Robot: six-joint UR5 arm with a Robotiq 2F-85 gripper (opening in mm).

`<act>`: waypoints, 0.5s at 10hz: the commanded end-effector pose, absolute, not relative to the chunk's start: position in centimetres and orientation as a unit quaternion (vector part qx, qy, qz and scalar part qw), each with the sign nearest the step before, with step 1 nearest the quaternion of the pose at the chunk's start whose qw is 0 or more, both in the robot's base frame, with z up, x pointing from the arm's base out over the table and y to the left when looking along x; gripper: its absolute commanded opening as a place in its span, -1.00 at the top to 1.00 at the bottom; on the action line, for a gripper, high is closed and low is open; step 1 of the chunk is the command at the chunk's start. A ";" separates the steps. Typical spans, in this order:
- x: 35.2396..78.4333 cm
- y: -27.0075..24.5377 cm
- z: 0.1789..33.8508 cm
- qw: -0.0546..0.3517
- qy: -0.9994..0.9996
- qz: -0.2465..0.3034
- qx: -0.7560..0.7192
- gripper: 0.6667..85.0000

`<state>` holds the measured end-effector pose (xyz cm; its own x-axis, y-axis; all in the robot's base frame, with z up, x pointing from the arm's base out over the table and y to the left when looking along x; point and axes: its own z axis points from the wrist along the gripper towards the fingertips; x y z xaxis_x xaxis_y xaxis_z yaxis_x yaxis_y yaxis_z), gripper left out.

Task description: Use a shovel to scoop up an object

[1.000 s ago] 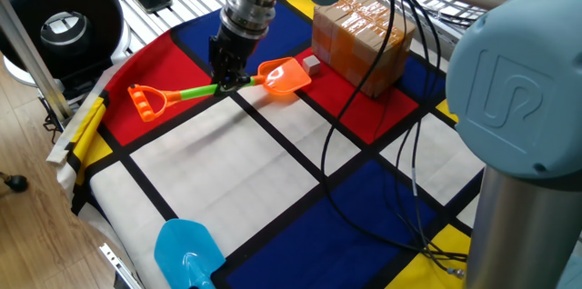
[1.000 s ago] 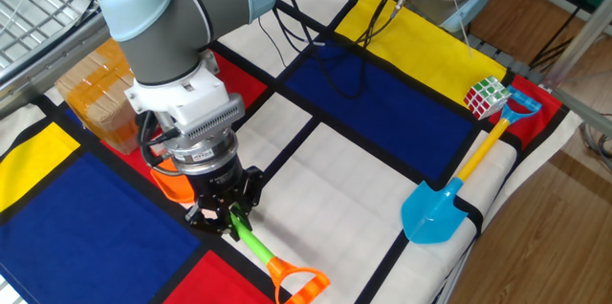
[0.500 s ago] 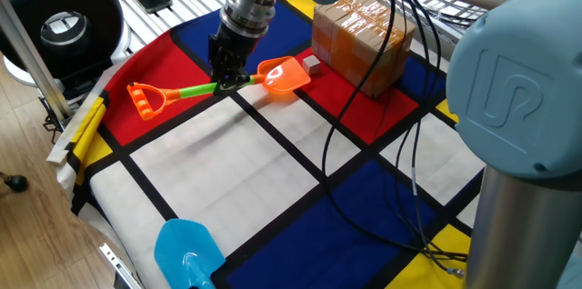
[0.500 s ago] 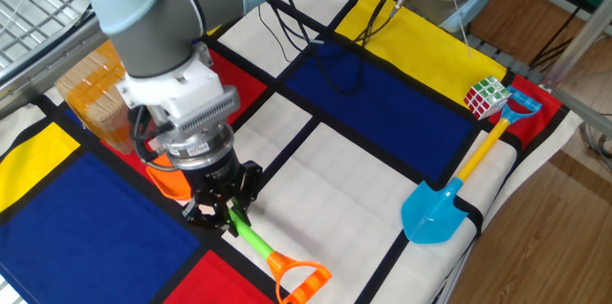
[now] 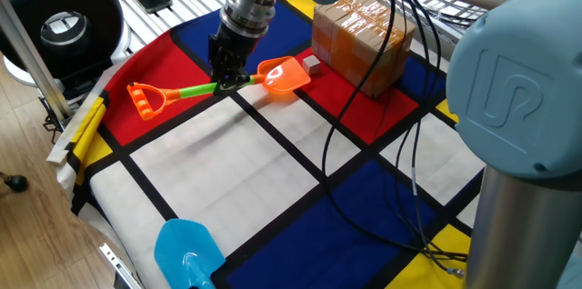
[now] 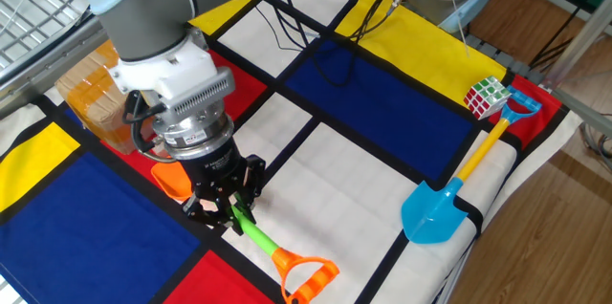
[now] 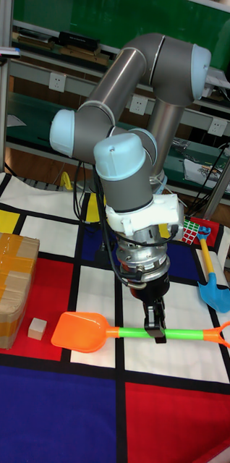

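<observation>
Since a second ago your gripper (image 7: 156,334) has lifted the orange-and-green toy shovel (image 7: 140,333) with the D-shaped loop a little, while the blade is still pointed at the cube. The fingers are pinched shut on the thin green shaft, roughly midway between blade and loop, and the shovel lies close to level about a hand's width above the cloth.

In the tall fixed view the orange blade (image 7: 82,331) is left of the gripper, and the small wooden cube (image 7: 36,328) sits just beyond its tip, apart from it, on the red panel beside the tape-wrapped cardboard box (image 7: 9,285). In the one fixed view the cube (image 5: 312,65) lies between the blade tip and the box.

Expect the shovel to be light, hollow plastic with a smooth, round shaft, so it may twist or slide in your grip if the blade digs into the cloth. Holding at mid-shaft looks sound for balance. The cube is light and hard; it will likely skid ahead of the blade, and the box behind it may act as a backstop. The light blue shovel (image 6: 442,206) and the puzzle cube (image 6: 486,97) lie close together.
</observation>
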<state>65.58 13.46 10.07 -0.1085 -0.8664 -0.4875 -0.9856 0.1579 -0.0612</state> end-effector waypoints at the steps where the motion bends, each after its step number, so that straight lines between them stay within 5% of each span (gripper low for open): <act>1: 65.4 12.8 11.3 0.220 0.720 0.154 -0.640 0.99; 5: 65.7 12.9 11.4 0.226 0.728 0.154 -0.628 0.99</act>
<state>65.30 13.15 10.99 -0.0962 -0.8530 -0.5130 -0.9882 0.1436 -0.0534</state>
